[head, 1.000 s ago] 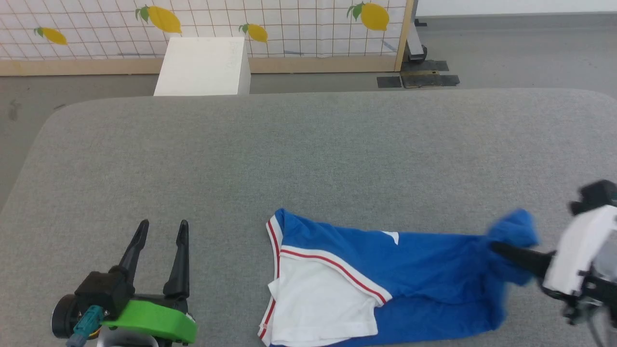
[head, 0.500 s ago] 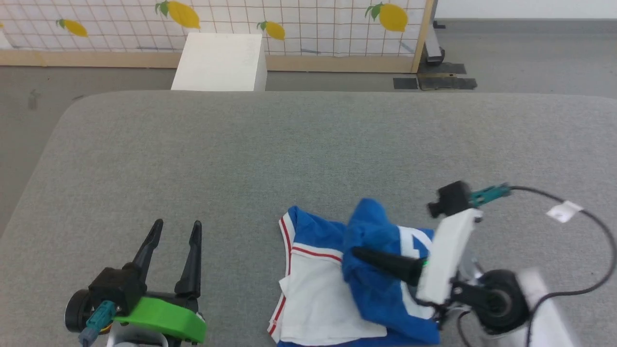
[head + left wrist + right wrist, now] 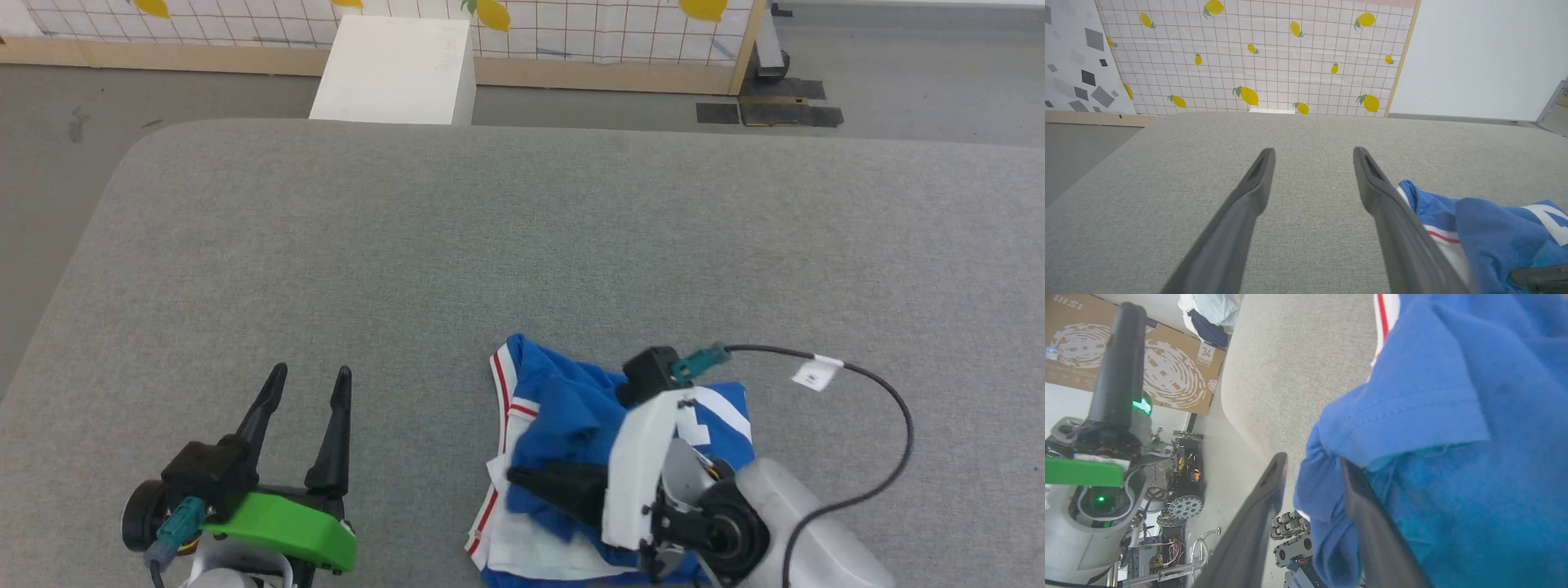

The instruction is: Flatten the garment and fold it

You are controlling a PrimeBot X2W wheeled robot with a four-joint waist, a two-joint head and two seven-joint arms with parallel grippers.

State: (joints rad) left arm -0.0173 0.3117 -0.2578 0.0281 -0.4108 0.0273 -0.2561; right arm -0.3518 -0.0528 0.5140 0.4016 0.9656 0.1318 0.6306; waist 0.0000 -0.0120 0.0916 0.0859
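Your right claw (image 3: 1312,467), fingers parted around a loose fold of blue cloth, lies over the bunched garment (image 3: 563,408) at the near edge of the grey padded table (image 3: 490,245), while your left claw (image 3: 309,376) rests spread wide, well apart to its left.

Head cam: high, looking down on table (image 3: 408,245). Left wrist: low, facing lemon wall (image 3: 1249,61). Right wrist: close on shirt (image 3: 1453,416). All share shirt
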